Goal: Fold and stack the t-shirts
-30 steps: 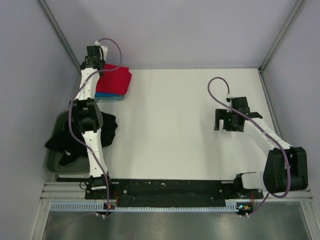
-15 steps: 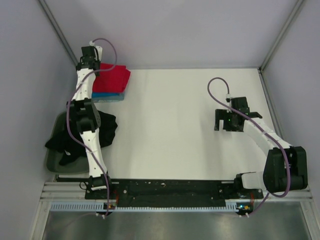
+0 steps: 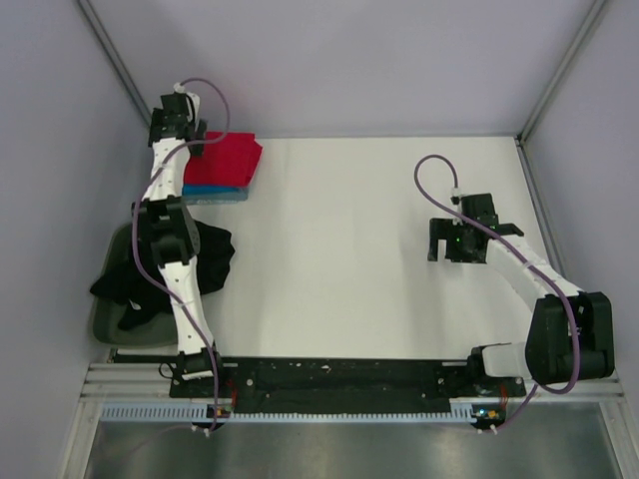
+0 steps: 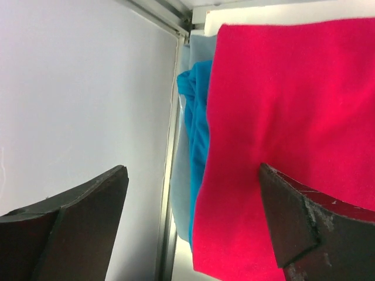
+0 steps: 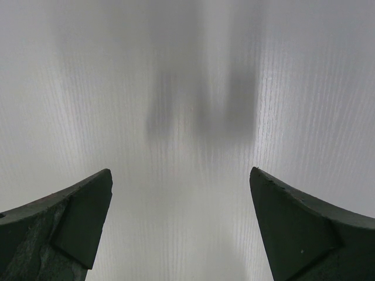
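Note:
A folded red t-shirt [image 3: 226, 158] lies on a folded blue t-shirt [image 3: 214, 194] at the table's back left corner. In the left wrist view the red t-shirt [image 4: 293, 117] covers the blue t-shirt [image 4: 199, 129], whose edge shows beside the wall. My left gripper [image 3: 180, 135] [image 4: 192, 170] is open over the stack's left edge, holding nothing. A crumpled black t-shirt [image 3: 190, 264] hangs over the dark tub [image 3: 103, 321] at the left. My right gripper [image 3: 446, 249] [image 5: 180, 172] is open above bare table at the right.
The grey side wall and a metal frame strip [image 4: 170, 175] run close along the stack's left side. A pale blue cloth layer [image 4: 183, 193] shows under the blue t-shirt. The white table [image 3: 349, 249] stretches between the two arms.
My left gripper has gone from shut to open, letting go of the red t-shirt, and shifted slightly left. The right arm has not moved.

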